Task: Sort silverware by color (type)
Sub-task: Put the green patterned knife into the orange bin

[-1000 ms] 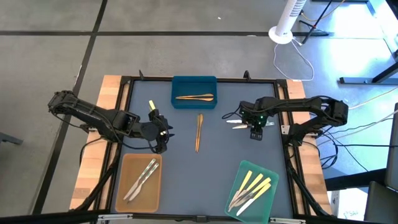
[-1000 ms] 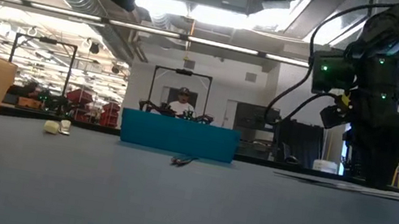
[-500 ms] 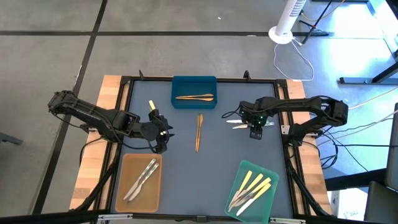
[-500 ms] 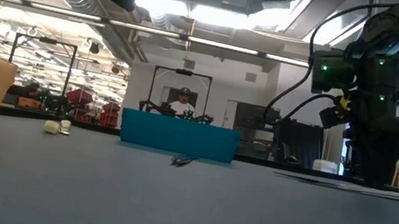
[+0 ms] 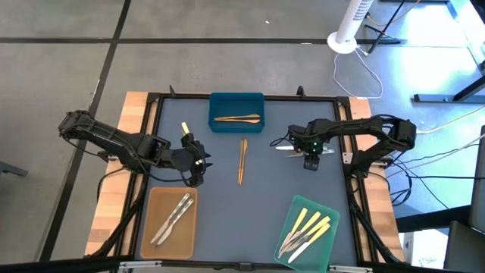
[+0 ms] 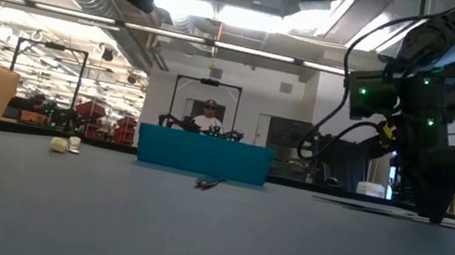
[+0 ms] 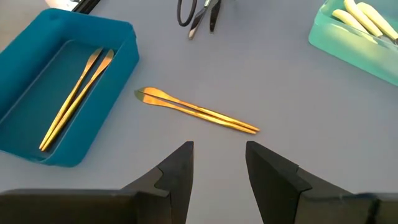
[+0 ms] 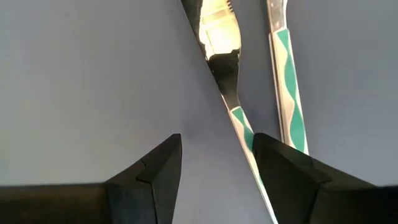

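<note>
right gripper (image 5: 310, 162) sits low over the table's right half with its fingers (image 8: 283, 171) spread apart and nothing between them; two silvery utensils (image 5: 287, 149) lie on the mat right at its tips, one running just inside the gap and the other just beside it, both with green-patterned white handles; in the low view that arm leans down to the table on the right; left gripper (image 5: 198, 161) hangs over the left half of the mat, also released and empty; straight ahead of its tips lie the loose wood-brown utensils (image 7: 200, 112), a pair lying together on the bare mat, close but not touching the fingers; beyond them, off to one side, the blue tray (image 5: 215, 106) holds two more brown pieces (image 5: 237, 117); a small pale yellow piece (image 5: 184, 128) lies just beside the left gripper; nearer the front edge, the tan tray (image 5: 151, 227) has silvery pieces (image 5: 172, 218), and the green tray (image 5: 330, 235) carries yellow-handled ones (image 5: 311, 224) with silvery ends.
</note>
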`<state>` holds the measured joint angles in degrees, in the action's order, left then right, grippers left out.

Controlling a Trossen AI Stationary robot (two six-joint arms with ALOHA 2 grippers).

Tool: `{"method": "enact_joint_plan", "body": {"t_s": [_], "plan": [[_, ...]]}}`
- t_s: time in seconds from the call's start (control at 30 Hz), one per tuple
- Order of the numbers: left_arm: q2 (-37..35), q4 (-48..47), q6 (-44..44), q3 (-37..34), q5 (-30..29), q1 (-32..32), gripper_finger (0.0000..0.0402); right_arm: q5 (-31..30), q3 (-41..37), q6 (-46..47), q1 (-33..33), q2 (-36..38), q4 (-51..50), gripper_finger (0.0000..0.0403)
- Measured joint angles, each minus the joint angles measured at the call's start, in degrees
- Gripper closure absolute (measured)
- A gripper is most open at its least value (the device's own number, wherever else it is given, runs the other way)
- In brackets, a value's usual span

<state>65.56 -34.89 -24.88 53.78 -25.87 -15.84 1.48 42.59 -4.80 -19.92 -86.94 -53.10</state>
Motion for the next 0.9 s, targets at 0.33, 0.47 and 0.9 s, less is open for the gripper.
{"method": "enact_joint_plan", "body": {"t_s": [0.33,0.47,0.9], "plan": [[0.0,0.0,0.0,0.0,0.0,0.0,0.0260,0.2,-0.1,0.0,0.0,0.0,0.0,0.0203],[0.0,0.0,0.0,0.0,0.0,0.0,0.0260,0.2,-0.1,0.0,0.0,-0.1,0.1,0.0203],[0.0,0.0,-0.1,0.0,0.0,0.0,0.0260,-3.4,0.0,1.9,0.0,-3.3,-0.4,0.0204]]}}
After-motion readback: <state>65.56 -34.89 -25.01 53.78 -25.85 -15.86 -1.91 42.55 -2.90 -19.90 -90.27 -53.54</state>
